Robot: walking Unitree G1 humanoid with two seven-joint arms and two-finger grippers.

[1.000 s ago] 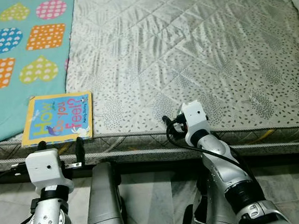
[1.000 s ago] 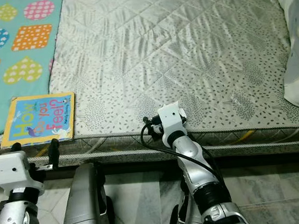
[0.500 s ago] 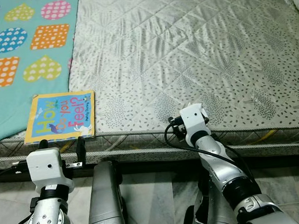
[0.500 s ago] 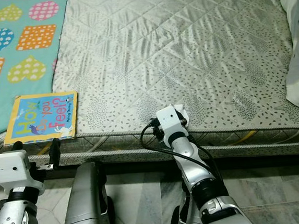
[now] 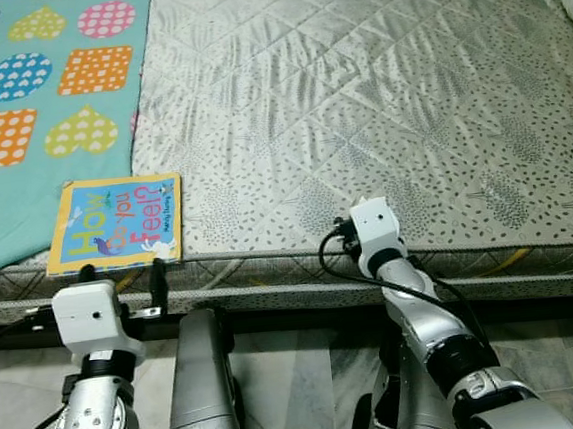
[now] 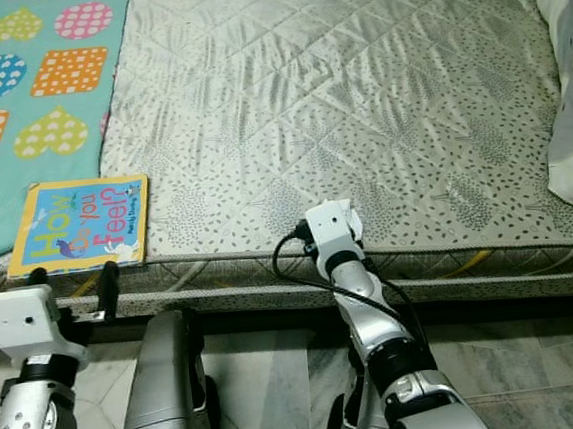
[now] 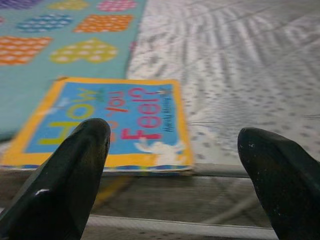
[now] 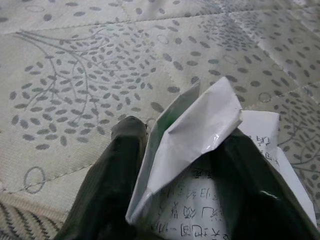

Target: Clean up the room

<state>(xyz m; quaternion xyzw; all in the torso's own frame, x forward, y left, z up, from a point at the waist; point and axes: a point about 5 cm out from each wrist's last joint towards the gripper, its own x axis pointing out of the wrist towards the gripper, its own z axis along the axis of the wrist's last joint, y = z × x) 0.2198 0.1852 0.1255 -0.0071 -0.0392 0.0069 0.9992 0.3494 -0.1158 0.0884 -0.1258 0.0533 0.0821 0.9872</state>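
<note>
Left eye view: quilted grey mattress [image 5: 377, 96] with a teal patterned blanket [image 5: 26, 107] over its left part. A picture book titled "How do you feel?" [image 5: 115, 224] lies flat at the mattress edge, just ahead of the left gripper [image 5: 120, 284], whose two black fingers stand spread apart and bare below the edge. The right gripper [image 5: 372, 217] rests at the mattress edge, well apart from the book.

Right eye view: same layout; a white pillow [image 6: 570, 99] lies at the far right of the mattress.

Left wrist view: the book lies beyond and between the two spread fingertips [image 7: 75, 165], not touching them.

Right wrist view: the two fingers [image 8: 112, 180] are clenched on a folded white paper [image 8: 200, 135] with printed text, pinched between them just above the mattress surface.
</note>
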